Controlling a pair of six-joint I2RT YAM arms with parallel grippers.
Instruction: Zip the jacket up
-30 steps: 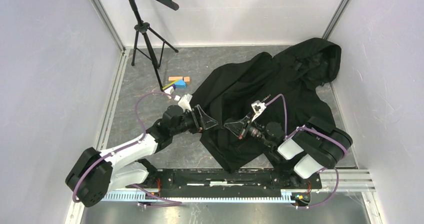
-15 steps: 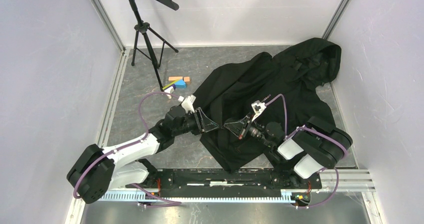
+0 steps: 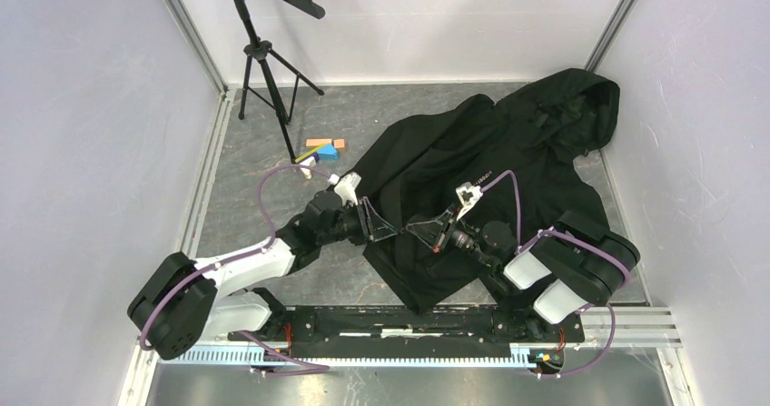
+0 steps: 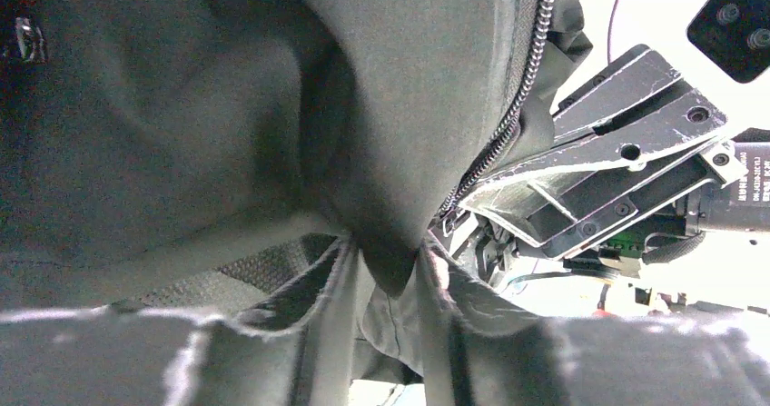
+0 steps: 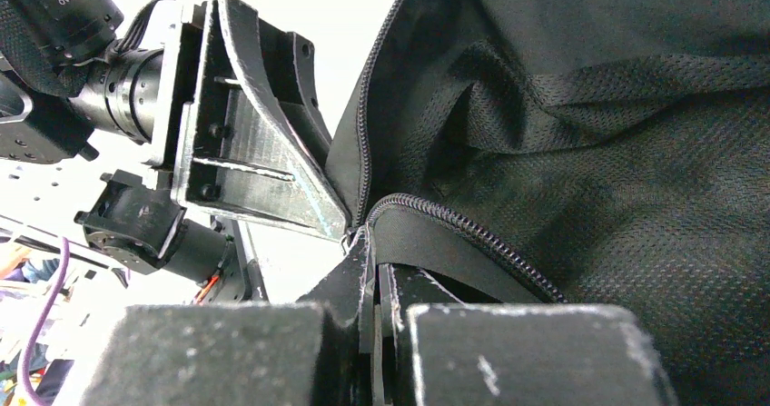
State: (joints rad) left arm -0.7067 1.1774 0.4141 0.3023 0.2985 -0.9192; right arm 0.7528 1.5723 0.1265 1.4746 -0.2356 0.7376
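The black hooded jacket lies spread over the middle and right of the floor, hood at the far right. My left gripper and right gripper meet tip to tip at the jacket's lower front edge. In the left wrist view the left gripper is closing on a fold of jacket fabric, with the zip teeth running up beside it. In the right wrist view the right gripper is shut on the zip edge, with mesh lining behind it.
A tripod stand rises at the back left. Small coloured blocks lie on the floor just left of the jacket. Walls close in on the left, back and right.
My left arm has moved a little, its gripper closing on the jacket. The right arm and jacket have stayed put.
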